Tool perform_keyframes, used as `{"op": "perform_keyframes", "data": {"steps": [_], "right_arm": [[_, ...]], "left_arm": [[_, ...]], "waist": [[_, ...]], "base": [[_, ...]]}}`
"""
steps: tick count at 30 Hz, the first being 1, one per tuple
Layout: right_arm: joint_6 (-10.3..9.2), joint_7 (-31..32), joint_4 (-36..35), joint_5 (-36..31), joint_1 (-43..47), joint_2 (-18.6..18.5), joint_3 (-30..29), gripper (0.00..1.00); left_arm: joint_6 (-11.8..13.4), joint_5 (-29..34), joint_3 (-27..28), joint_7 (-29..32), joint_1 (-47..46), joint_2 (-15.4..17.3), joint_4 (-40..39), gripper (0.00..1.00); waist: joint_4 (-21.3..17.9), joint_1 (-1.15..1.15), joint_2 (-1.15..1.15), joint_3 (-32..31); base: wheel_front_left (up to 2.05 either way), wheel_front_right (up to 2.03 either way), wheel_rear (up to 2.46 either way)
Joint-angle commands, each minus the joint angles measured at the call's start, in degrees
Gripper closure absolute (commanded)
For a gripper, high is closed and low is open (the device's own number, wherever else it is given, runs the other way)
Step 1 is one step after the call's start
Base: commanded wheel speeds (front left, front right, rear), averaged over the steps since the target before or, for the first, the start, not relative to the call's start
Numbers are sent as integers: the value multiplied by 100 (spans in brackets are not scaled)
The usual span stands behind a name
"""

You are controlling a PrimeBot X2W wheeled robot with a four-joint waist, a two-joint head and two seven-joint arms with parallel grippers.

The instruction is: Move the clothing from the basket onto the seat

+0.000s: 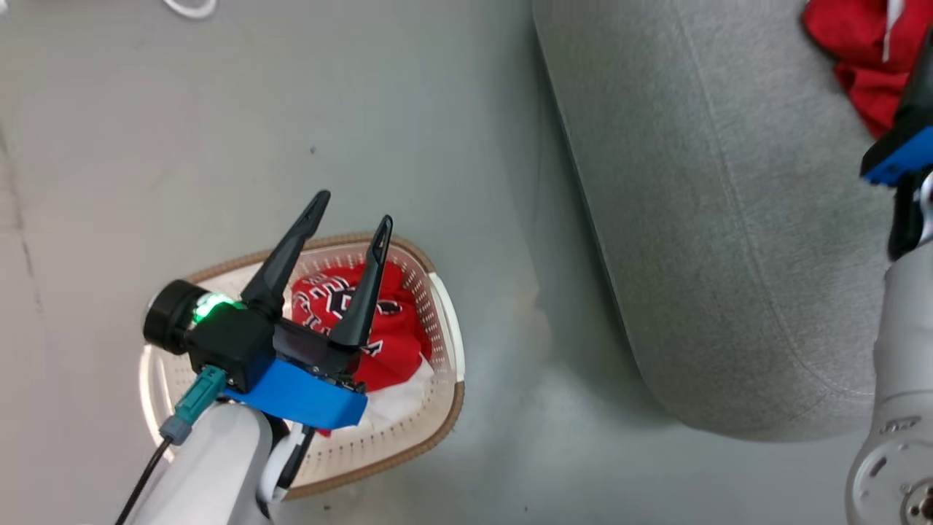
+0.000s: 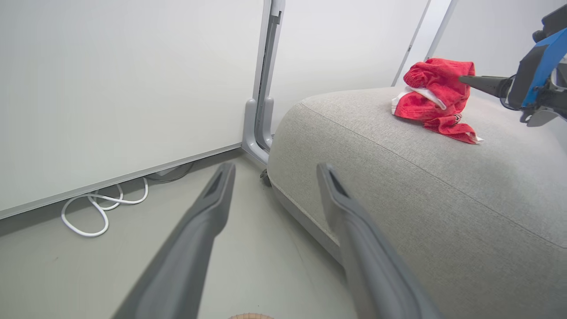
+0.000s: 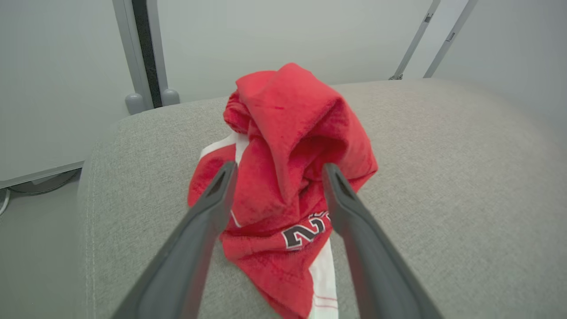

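A red garment (image 1: 397,328) with black-and-white lettering lies in the cream basket (image 1: 458,408) on the floor. My left gripper (image 1: 353,208) hovers over it, open and empty; its fingers (image 2: 199,230) point toward the seat's edge. A second red garment (image 3: 292,133) sits bunched on the grey seat (image 3: 443,177), at the head view's top right (image 1: 860,44). My right gripper (image 3: 280,168) is open, both fingers in front of that heap. From the left wrist view, this garment (image 2: 436,95) rests on the seat (image 2: 421,190) with the right gripper's finger (image 2: 483,82) beside it.
A strip of grey floor (image 1: 525,292) separates the basket from the seat (image 1: 714,219). A white cable (image 2: 102,208) lies coiled by the white wall panels. A grey post (image 2: 261,110) stands at the seat's far corner.
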Motion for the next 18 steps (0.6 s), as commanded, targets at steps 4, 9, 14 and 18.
{"op": "perform_keyframes", "data": {"steps": [4, 9, 14, 18], "right_arm": [[1, -112, 37, 161, 511, 22, 489, 0], [1, -148, -325, 710, 1140, 136, 1201, 0], [1, -150, -1056, 1471, 2180, 199, 2094, 0], [2, -151, -1642, 2015, 3007, 206, 2771, 0]], "left_arm": [[59, -120, 162, -45, 230, -217, 266, 0], [71, -192, 492, -49, 630, -450, 464, 0], [78, -154, 892, -49, 997, -674, 681, 0], [76, -107, 1208, -50, 1261, -822, 846, 0]], "waist": [[108, 0, 0, -872], [165, 0, 0, -1565], [316, 0, 0, -2121], [446, 0, 0, -2452]], "base": [[0, 0, 0], [0, 0, 0], [0, 0, 0], [0, 0, 0]]}}
